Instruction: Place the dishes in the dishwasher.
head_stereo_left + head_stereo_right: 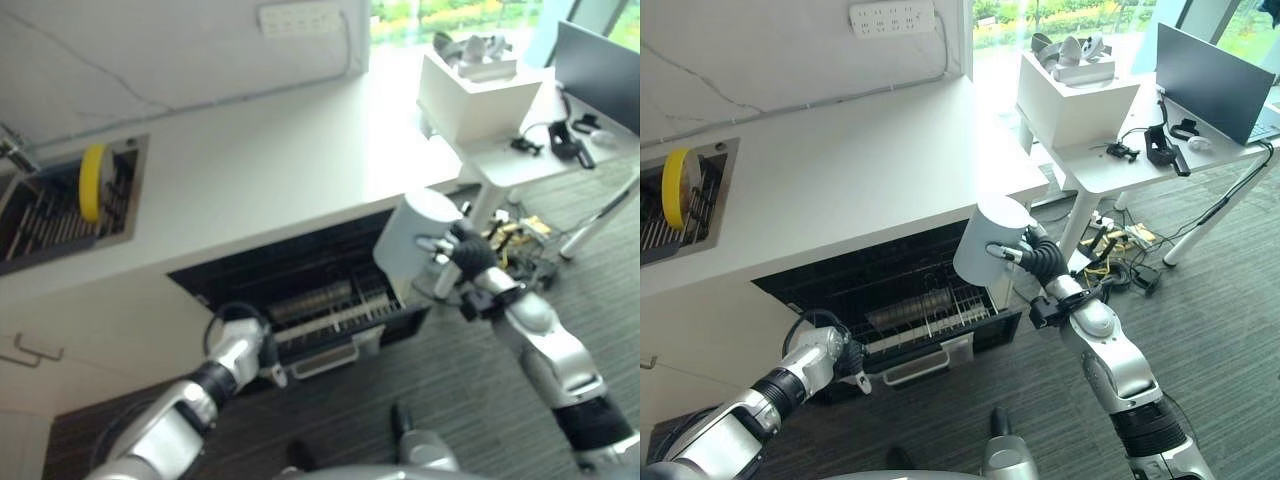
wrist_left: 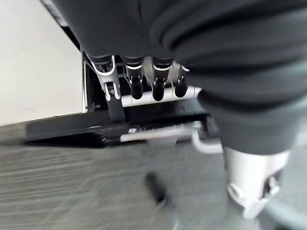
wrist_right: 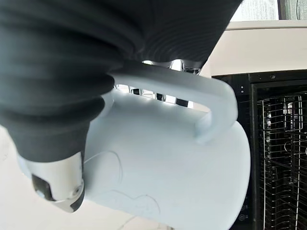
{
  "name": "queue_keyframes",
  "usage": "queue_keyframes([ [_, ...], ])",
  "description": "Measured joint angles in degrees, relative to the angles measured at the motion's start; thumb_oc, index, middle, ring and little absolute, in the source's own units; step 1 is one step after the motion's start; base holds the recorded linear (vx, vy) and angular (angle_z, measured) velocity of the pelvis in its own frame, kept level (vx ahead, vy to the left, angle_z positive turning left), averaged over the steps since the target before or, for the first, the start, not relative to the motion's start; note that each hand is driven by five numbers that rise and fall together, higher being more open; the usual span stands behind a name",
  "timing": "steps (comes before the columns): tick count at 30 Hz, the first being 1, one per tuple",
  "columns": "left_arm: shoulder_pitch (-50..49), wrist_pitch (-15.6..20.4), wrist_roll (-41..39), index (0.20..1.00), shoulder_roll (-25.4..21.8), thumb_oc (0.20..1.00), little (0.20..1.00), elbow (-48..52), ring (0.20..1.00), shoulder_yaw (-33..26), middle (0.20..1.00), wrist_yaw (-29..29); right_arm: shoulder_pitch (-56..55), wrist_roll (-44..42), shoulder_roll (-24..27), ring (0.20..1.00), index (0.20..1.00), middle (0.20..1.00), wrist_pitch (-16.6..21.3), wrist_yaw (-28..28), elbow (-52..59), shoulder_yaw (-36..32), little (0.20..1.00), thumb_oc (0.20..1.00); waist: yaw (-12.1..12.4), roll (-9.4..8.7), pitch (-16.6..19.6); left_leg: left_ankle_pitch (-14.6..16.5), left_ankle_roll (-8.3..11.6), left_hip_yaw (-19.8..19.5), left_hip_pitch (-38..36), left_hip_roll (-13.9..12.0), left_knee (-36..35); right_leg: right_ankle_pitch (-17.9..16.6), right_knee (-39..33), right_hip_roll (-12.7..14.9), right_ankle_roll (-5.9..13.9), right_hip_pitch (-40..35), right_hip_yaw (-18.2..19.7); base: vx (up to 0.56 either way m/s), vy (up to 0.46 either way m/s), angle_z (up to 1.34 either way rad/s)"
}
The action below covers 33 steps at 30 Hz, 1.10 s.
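My right hand (image 1: 1040, 260) is shut on the handle of a big white mug (image 1: 990, 240), which hangs tilted in the air above the right end of the pulled-out dishwasher rack (image 1: 920, 310). In the right wrist view the fingers reach through the mug's (image 3: 168, 163) handle loop. My left hand (image 1: 830, 352) sits low at the rack's left front corner, fingers (image 2: 136, 84) open with nothing seen inside them. A yellow plate (image 1: 92, 180) stands on edge in the sink's drying rack at the far left.
The white counter (image 1: 860, 170) overhangs the open dishwasher. A side table (image 1: 1110, 165) with a white box (image 1: 1075, 95) and a laptop (image 1: 1210, 80) stands to the right, with cables (image 1: 1120, 250) on the carpet under it. The drawer front carries a grey handle (image 1: 915, 368).
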<state>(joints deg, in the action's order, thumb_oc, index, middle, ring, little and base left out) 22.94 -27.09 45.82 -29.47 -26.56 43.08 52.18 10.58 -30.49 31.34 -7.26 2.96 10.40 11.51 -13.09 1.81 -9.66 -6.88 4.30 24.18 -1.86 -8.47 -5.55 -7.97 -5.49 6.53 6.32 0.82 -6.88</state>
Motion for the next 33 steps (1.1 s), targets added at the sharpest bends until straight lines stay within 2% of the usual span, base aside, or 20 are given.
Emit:
queue_keyframes([
  [2,0.3,-0.9,3.6,1.0,-2.8,1.0,1.0,7.9,1.0,1.9,1.0,10.4,0.3,0.1,1.0,0.2,0.2,0.2,-0.3,-0.1,-1.0,0.6,0.2,0.2,0.4,0.16,-0.1,0.0,-0.02,-0.1,0.6,0.0,0.0,-0.1,0.0,0.0,-0.05,0.5,-0.1,-0.07,-0.011,0.02],
  [4,0.1,-0.9,5.4,1.0,-6.5,1.0,1.0,17.1,1.0,2.1,1.0,24.3,0.4,0.2,1.2,0.2,0.2,0.2,-0.4,-0.2,-1.1,1.1,0.2,0.2,1.1,0.71,-1.5,-0.1,-0.06,-0.2,0.8,0.0,0.0,-0.5,0.0,0.0,-0.65,0.6,-0.2,-0.06,-0.024,0.03],
  [6,-0.3,-0.9,5.5,1.0,-7.6,1.0,1.0,21.0,1.0,1.9,1.0,32.5,0.4,0.7,1.2,0.2,0.2,0.2,-0.5,-0.2,-1.1,1.4,0.2,0.2,2.5,1.8,-3.0,0.0,-0.01,-0.3,0.8,0.0,0.0,-0.5,0.0,0.0,-0.6,0.6,-0.3,-0.05,-0.031,0.06],
  [8,-1.6,-0.5,5.3,1.0,-8.2,1.0,1.0,21.7,1.0,1.9,1.0,36.5,0.4,1.3,1.2,0.2,0.2,0.2,-0.5,-0.2,-1.3,1.5,0.2,0.2,3.2,2.22,-4.7,-0.2,0.21,-1.5,1.7,-0.1,0.0,0.0,0.0,0.0,-0.35,0.7,-1.5,-0.04,-0.031,0.22],
  [10,-3.5,-0.2,4.7,1.0,-8.6,1.0,1.0,21.7,1.0,1.8,1.0,37.8,0.5,1.6,1.2,0.2,0.2,0.2,-0.4,-0.2,-1.7,1.5,0.2,0.2,4.1,1.58,-5.3,-0.3,0.3,-1.8,1.9,-0.2,0.0,0.2,0.0,-0.1,-0.43,0.8,-1.8,-0.04,-0.04,0.13],
  [14,-5.1,0.2,4.0,1.0,-11.1,1.0,1.0,22.3,1.0,-0.2,1.0,38.1,0.5,2.4,1.2,0.2,0.2,0.2,0.1,-0.2,-3.2,1.3,0.2,0.2,5.7,0.05,-6.4,-0.2,0.27,-2.0,2.0,-0.2,0.0,0.2,0.0,-0.2,-0.65,0.7,-2.1,-0.03,-0.037,0.03],
  [18,-5.3,-1.5,2.5,1.0,-11.8,1.0,1.0,22.5,1.0,-3.1,1.0,38.2,0.5,2.4,1.1,0.2,0.2,0.2,0.3,-0.2,-3.2,1.3,0.2,0.2,5.9,-0.25,-6.6,-0.2,0.22,-3.1,2.3,-0.2,0.0,0.2,0.0,-0.2,-0.97,0.4,-3.2,0.01,-0.021,0.13],
  [21,-5.3,-4.4,-2.8,1.0,-13.2,1.0,1.0,23.2,1.0,-7.1,1.0,34.5,0.4,2.4,1.1,0.2,0.2,0.2,0.4,-0.4,-3.1,1.3,0.2,0.2,6.1,-0.26,-6.6,-0.4,-0.04,-3.1,2.3,-0.2,0.1,0.2,0.0,-0.2,-0.96,0.3,-3.3,0.01,-0.007,0.02],
  [22,-5.4,-5.5,-7.5,1.0,-13.7,1.0,1.0,23.2,1.0,-8.8,1.0,30.3,0.4,2.4,1.1,0.2,0.2,0.2,0.4,-0.8,-3.1,1.3,0.2,0.2,6.2,-0.25,-6.6,-0.4,-0.07,-3.1,2.3,-0.2,0.1,0.2,0.0,-0.2,-0.96,0.2,-3.3,0.0,0.0,0.0],
  [25,-5.8,-5.6,-24.6,1.0,-14.0,1.0,1.0,23.3,1.0,-14.7,1.0,18.3,-0.2,2.3,2.3,0.2,0.2,0.2,0.9,-0.8,-3.2,0.9,0.2,0.2,6.5,-0.25,-6.6,-0.4,-0.09,-3.2,1.6,-0.2,0.1,0.3,0.0,-0.1,-0.92,-0.5,-3.4,0.0,0.0,0.0],
  [28,-8.6,-5.5,-45.8,1.0,-14.6,1.0,1.0,27.3,1.0,-25.3,1.0,7.8,-2.6,2.4,3.7,0.2,0.2,0.2,2.1,-1.0,-3.3,-1.5,0.2,0.2,7.3,-0.15,-6.6,-0.2,0.16,-3.5,1.3,-0.2,0.0,0.3,0.0,-0.2,-1.0,-0.9,-3.7,0.06,0.043,0.04],
  [29,-9.7,-4.9,-58.4,1.0,-15.6,1.0,1.0,29.5,1.0,-29.7,1.0,3.5,-3.3,2.3,5.1,0.2,0.2,0.2,2.2,-1.0,-3.4,-1.7,0.2,0.2,7.5,0.09,-6.7,-0.1,0.16,-3.6,0.2,-0.2,0.0,0.7,0.0,0.0,-0.89,-2.1,-3.8,0.08,0.085,0.04],
  [31,-11.1,-2.4,-69.6,1.0,-17.1,1.0,1.0,31.3,1.0,-34.5,1.0,-0.6,-4.4,2.3,5.1,0.2,0.2,0.2,3.3,-0.7,-3.4,-3.3,0.2,0.2,7.7,0.52,-6.5,0.1,0.38,-3.5,-0.3,-0.1,0.0,1.4,0.0,0.0,-0.29,-2.6,-3.7,0.06,0.074,0.0],
  [33,-13.9,2.5,-81.2,1.0,-16.0,1.0,1.0,31.8,1.0,-39.2,1.0,-7.9,-5.2,2.5,5.1,0.2,0.2,0.2,3.2,-0.8,-3.5,-4.0,0.2,0.2,7.8,1.69,-6.3,0.1,0.36,-3.5,-0.3,0.0,0.0,1.6,0.0,0.1,-0.76,-2.6,-3.7,0.04,0.043,-0.01],
])
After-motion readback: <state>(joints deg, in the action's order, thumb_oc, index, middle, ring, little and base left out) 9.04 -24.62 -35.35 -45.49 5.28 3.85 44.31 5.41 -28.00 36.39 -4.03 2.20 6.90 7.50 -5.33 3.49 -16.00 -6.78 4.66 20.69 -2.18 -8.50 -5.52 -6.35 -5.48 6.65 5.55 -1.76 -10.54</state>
